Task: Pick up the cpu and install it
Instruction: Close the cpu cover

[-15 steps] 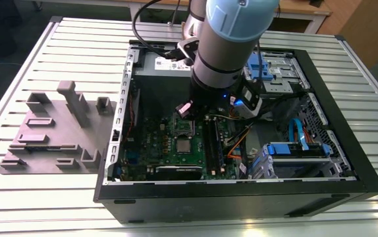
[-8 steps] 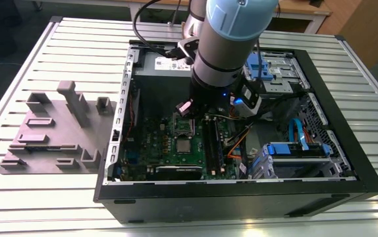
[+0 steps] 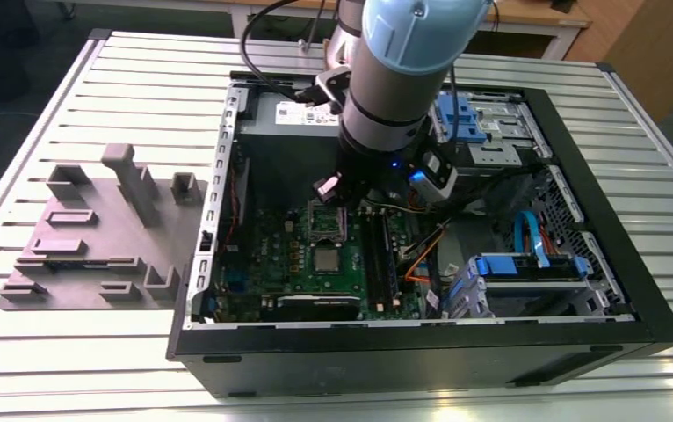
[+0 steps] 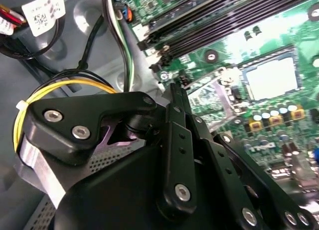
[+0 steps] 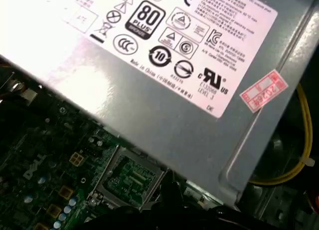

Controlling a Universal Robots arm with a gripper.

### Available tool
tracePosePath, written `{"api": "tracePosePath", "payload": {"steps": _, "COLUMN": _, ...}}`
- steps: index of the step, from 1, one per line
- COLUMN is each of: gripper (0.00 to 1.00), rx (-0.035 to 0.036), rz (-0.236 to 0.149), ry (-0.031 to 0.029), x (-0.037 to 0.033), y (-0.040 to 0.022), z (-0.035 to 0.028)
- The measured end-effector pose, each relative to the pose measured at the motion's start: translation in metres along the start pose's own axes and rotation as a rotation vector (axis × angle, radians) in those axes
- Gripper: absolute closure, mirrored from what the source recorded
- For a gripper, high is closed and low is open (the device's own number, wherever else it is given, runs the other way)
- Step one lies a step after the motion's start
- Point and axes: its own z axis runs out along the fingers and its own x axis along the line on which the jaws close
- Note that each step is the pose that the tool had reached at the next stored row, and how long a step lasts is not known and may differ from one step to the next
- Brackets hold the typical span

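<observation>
Black gripper (image 4: 175,90) hardware sat nearest in the second wrist view, its tip low over the green motherboard (image 3: 272,264) at the edge of the socket's open metal frame (image 4: 214,98). The gripper was shut, and nothing was seen held in it.

Just beyond, the cpu (image 4: 271,79) lay flat in the socket beside its open metal frame. In the exterior view it sat at mid-frame, just below the socket's open metal frame and clear of the arm. It presented as a small square, pale silvery on top, within a darker surround. Whether it sat loose or seated could not be determined.

A yellow cable (image 4: 65,85) looped close to the wrist. Farther back stood the grey power supply (image 5: 149,80). The grey tray (image 3: 90,229) rested on the slatted table (image 3: 137,79), well apart at the exterior view's left.

Risks, as judged: the chip is thin and low, so a slightly offset grasp would likely slip or tilt it. A skewed placement could bend the socket contacts. The cable might snag the wrist in this tight case (image 3: 430,352).
</observation>
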Motion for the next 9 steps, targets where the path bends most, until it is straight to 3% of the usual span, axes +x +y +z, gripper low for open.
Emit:
{"api": "tracePosePath", "payload": {"steps": 3, "gripper": 0.90, "rx": -0.0001, "rz": 0.000, "ry": -0.0002, "x": -0.0021, "y": 0.0030, "z": 0.0049}}
{"api": "tracePosePath", "payload": {"steps": 9, "gripper": 0.90, "rx": 0.0007, "rz": 0.000, "ry": 0.0004, "x": -0.0022, "y": 0.0029, "z": 0.0052}}
